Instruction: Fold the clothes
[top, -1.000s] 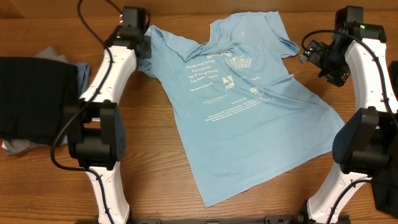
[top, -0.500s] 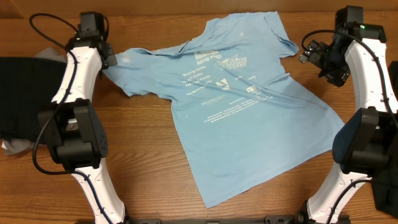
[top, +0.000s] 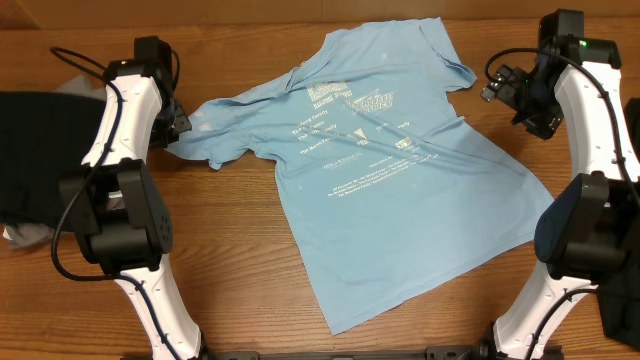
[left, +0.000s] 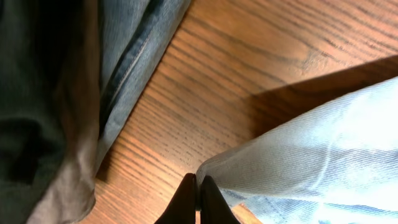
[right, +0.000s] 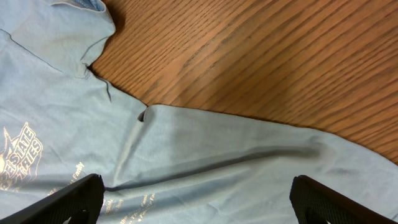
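Two arms show in your overhead view. Your left fingers (top: 176, 128) sit at the far left tip of the light blue T-shirt (top: 400, 190), pressed together on its sleeve, which is stretched out sideways toward them. The rest of the shirt lies print-up in the middle of the worktop (top: 250, 280), rumpled across the chest, hem toward the near edge. Your right fingers (top: 497, 86) hang just beside the opposite sleeve, not touching it. A dark clothes pile (top: 40, 150) sits at the left edge beyond the left arm, with a grey-blue garment (top: 85, 88) poking out at its top.

Left wrist view: your fingers (left: 196, 202) are closed tip to tip, pinching the edge of the light blue T-shirt (left: 311, 162). The fabric bunches right at the tips. Bare worktop (left: 249, 62) shows above it. The grey-blue garment (left: 134, 56) and the dark clothes pile (left: 31, 93) lie at upper left, apart from the shirt.

Right wrist view: your fingers are spread wide, one at each lower corner, gripping nothing. The shirt (right: 205, 149) lies flat beneath them, a sleeve at upper left and print at the left edge. Worktop (right: 280, 56) fills the upper right.
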